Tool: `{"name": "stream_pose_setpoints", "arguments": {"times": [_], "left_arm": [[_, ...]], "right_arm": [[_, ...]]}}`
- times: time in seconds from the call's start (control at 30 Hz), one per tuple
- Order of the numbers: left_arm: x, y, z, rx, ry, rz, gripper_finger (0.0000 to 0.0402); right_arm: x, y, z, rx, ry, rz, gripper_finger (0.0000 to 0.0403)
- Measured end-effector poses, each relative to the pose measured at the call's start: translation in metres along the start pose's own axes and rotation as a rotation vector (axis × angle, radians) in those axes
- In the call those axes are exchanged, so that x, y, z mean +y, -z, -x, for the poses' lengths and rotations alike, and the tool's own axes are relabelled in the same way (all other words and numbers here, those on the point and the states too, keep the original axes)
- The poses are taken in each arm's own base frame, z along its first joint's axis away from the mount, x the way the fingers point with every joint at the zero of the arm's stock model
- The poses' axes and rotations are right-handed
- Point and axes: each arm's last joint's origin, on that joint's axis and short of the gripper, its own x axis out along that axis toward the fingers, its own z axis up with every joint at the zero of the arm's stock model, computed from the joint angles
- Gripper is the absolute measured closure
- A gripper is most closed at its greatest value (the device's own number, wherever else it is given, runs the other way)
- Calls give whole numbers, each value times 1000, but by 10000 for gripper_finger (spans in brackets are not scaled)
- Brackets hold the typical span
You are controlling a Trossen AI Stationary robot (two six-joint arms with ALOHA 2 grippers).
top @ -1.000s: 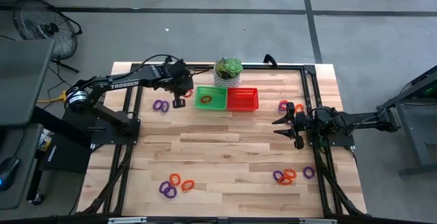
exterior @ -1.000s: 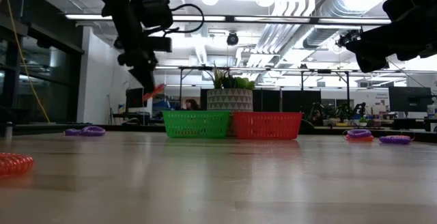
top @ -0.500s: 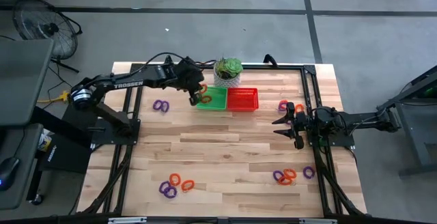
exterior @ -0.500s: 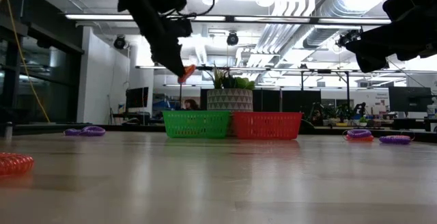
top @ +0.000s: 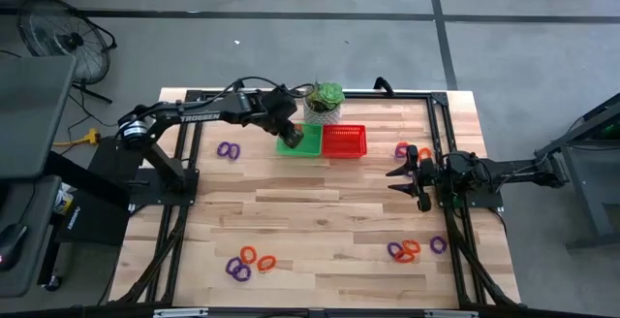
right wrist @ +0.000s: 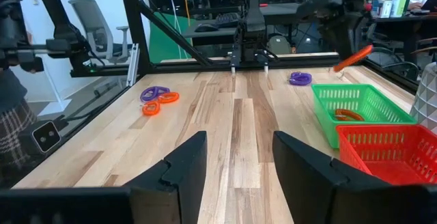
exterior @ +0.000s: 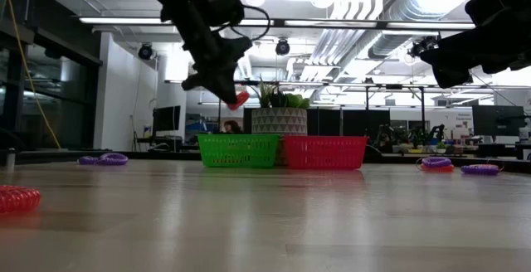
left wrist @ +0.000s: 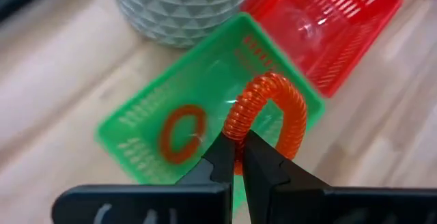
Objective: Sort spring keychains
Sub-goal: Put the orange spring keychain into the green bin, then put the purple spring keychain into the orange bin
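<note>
My left gripper (top: 291, 136) hangs over the green basket (top: 310, 144) at the table's far side, shut on an orange spring keychain (left wrist: 270, 115), which also shows in the low view (exterior: 239, 99). Another orange keychain (left wrist: 181, 134) lies on the green basket's floor. The red basket (top: 345, 141) stands against the green one's right side. My right gripper (top: 395, 174) waits open at the table's right, holding nothing. My left gripper pinches one side of the orange keychain's coiled loop (left wrist: 235, 132) between its two fingertips. The fingers slant downward, coming from the table's left. The loop sticks out past the fingertips, lifted clear above the green basket.
A potted plant (top: 324, 100) stands just behind the baskets. Loose keychains lie in groups: purple ones at far left (top: 229, 150), a mixed group at near left (top: 247, 263), another at near right (top: 412, 250), some at far right (top: 407, 150). Black frame rails run along the table's edges.
My left gripper has carried the orange keychain toward the table's right, from beside the green basket's left end to above the basket, rolling its wrist on the way. It has stayed shut on the keychain, which remains clear of the table.
</note>
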Motion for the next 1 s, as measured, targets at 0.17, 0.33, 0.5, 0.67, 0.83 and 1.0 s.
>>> {"name": "stream_pose_setpoints", "arguments": {"times": [0.17, 0.33, 0.5, 0.67, 0.83, 1.0], "left_arm": [[1, 3, -16, 45, -4, 50, 395], [2, 4, -22, 67, -1, 73, 397], [3, 4, -22, 53, -30, 75, 368], [4, 4, -22, 47, -63, 75, 327], [5, 5, -22, 41, -103, 74, 293], [5, 5, -22, 46, -86, 60, 271]], "right_arm": [[0, 0, 0, 0, 0, 0, 244], [0, 0, 0, 0, 0, 0, 246], [0, 0, 0, 0, 0, 0, 242], [0, 0, 0, 0, 0, 0, 241], [0, 0, 0, 0, 0, 0, 246], [0, 0, 0, 0, 0, 0, 246]]}}
